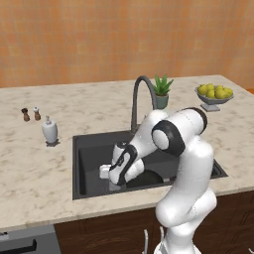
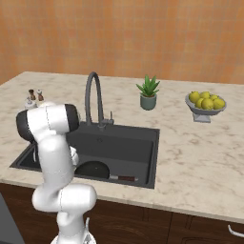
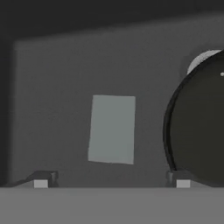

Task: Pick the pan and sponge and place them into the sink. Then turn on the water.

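The sponge [image 3: 111, 129], a small grey-blue rectangle, lies flat on the floor of the dark grey sink [image 1: 92, 149]. My gripper [image 3: 111, 181] hangs just above it, open, its fingertips [image 3: 41, 181] standing wide apart and touching nothing. In the left base view the gripper [image 1: 114, 183] is down inside the basin. The black pan [image 3: 197, 127] rests on the sink floor beside the sponge, partly over the round metal drain [image 3: 203, 61]. From the right base view the pan [image 2: 93, 169] lies near the front wall with its brown handle [image 2: 125, 178] pointing right. No water runs from the gooseneck faucet [image 1: 141, 94].
A white soap dispenser [image 1: 49, 131] and two small shakers [image 1: 30, 114] stand on the marble left of the sink. A potted plant [image 1: 161, 92] and a bowl of lemons [image 1: 214, 94] sit behind and to the right. The arm's elbow [image 1: 178, 131] hangs over the basin's right half.
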Robot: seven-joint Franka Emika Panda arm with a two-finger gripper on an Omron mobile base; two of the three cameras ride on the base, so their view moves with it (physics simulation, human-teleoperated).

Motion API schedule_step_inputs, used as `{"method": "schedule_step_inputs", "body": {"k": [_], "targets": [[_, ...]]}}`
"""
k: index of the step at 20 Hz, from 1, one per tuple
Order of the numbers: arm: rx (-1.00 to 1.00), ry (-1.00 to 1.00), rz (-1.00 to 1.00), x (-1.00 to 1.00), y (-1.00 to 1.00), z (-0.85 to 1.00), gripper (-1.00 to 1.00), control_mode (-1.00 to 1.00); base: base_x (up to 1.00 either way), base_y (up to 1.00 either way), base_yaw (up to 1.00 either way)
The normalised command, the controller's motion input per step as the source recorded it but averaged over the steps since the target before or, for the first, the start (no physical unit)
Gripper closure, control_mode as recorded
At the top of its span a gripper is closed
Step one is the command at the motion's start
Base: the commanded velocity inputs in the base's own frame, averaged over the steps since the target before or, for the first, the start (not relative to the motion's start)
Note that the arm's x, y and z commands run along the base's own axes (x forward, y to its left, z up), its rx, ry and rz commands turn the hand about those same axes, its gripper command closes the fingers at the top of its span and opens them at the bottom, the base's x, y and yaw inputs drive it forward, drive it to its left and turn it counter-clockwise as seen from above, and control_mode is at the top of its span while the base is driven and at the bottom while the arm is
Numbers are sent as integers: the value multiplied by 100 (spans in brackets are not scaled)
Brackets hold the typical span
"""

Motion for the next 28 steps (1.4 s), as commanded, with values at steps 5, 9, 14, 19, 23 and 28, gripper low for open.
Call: {"method": "schedule_step_inputs", "body": {"k": [5, 9, 14, 19, 23, 28], "targets": [[0, -26, 0, -42, -4, 100, -100, -100, 0, 0, 0], [4, -15, 0, -39, -11, 100, -100, -100, 0, 0, 0], [6, -1, 0, -5, -10, 100, -100, -100, 0, 0, 0], [1, 0, 0, -18, -6, 100, -100, -100, 0, 0, 0], [0, -1, 0, -41, -5, 100, -100, -100, 0, 0, 0], [0, 0, 0, -38, -17, 100, -100, -100, 0, 0, 0]]}}
